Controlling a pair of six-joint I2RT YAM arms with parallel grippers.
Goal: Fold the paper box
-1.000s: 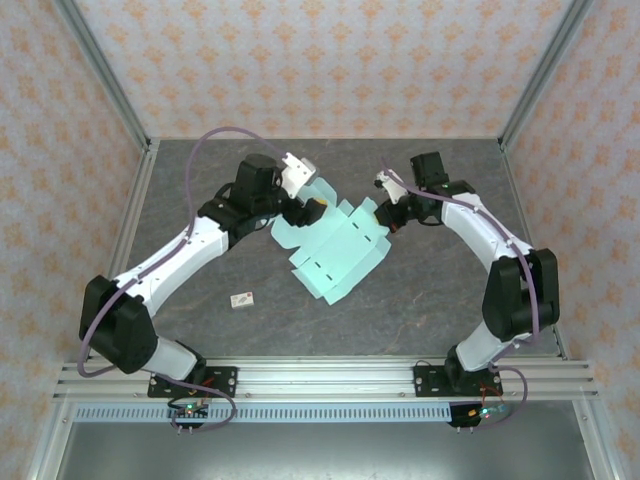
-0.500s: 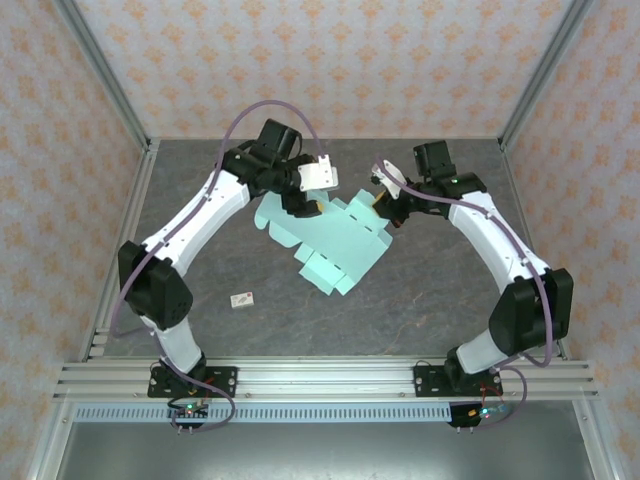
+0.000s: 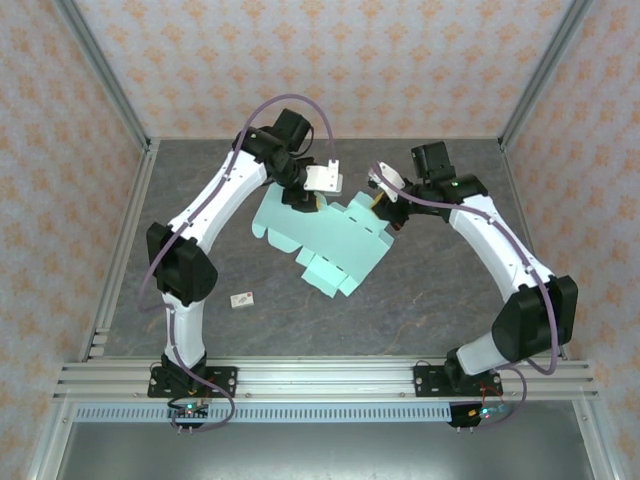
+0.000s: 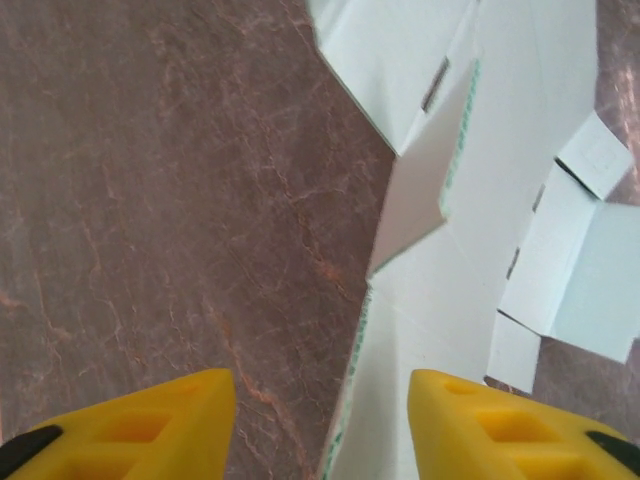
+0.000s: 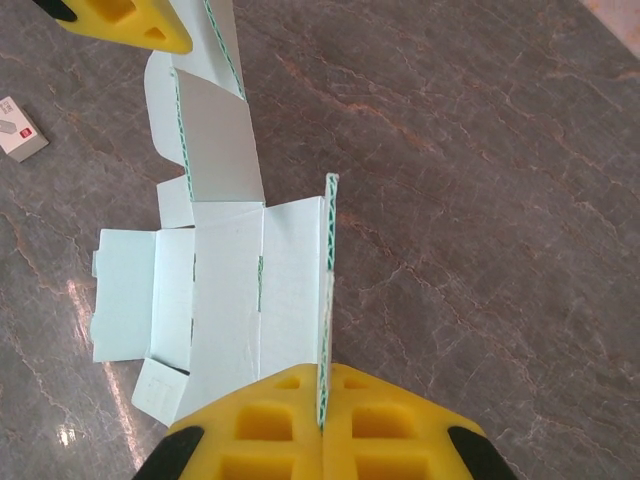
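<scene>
While the right end effector (image 5: 322,400) had its yellow pads pressed together on a side panel of the paper box (image 3: 335,245), pinching that panel so it stood on edge above the rest of the sheet, the left end effector (image 4: 320,425) hung at the opposite end with its fingers spread. One finger sat over bare worktop (image 3: 420,310), the other over pale card, and a green-striped edge ran up between them. No firm grip there, and I couldn't tell whether either pad was touching. Out from the two, the box lay mostly open and flat toward the back middle of the worktop, flaps and tabs splayed, its long side running slantwise from the left arm's end down toward the near centre. A small white tag (image 3: 241,298) lay well apart on the near left, out of play. My read was that this was early going: the walls were only starting to rise and nothing was tucked yet. The next move looked like the left fingers' job, to close on that striped edge and swing it up along its crease while the right held its wall steady, gently enough that the thin card neither buckled nor slid.
</scene>
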